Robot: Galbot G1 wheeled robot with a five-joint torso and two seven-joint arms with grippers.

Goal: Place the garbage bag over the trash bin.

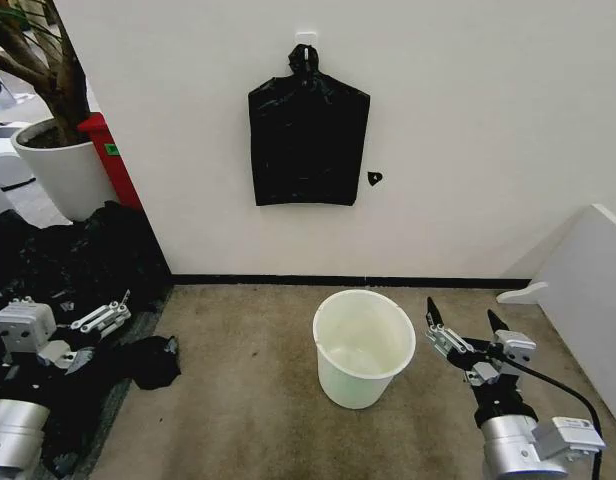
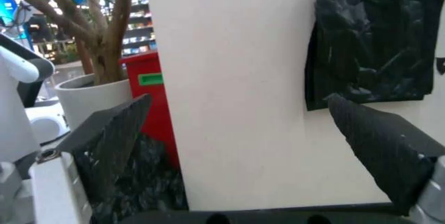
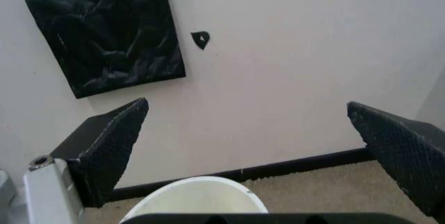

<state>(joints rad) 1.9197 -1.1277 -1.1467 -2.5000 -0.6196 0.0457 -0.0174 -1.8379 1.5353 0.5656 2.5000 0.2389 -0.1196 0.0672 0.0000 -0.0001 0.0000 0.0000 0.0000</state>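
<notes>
Carpet holds trash bin (image 1: 363,345) beside open right pincer (image 1: 464,322).

Ahead of you, a plain white wall (image 1: 468,130) fills twelve o'clock, meeting brown low-pile carpet (image 1: 248,400) along a dark baseboard (image 1: 338,282). A flat black bag with a knotted top (image 1: 308,125) hangs from a white hook (image 1: 306,38) on that wall, a small dark mark (image 1: 374,178) just beside it toward one o'clock. At ten o'clock you have a big white plant pot (image 1: 58,170) holding a woody trunk (image 1: 53,60), a red box (image 1: 110,155) behind it, and a heap of black plastic film (image 1: 68,255) below. A white panel (image 1: 588,270) slants at three o'clock. Light is even and soft.
</notes>
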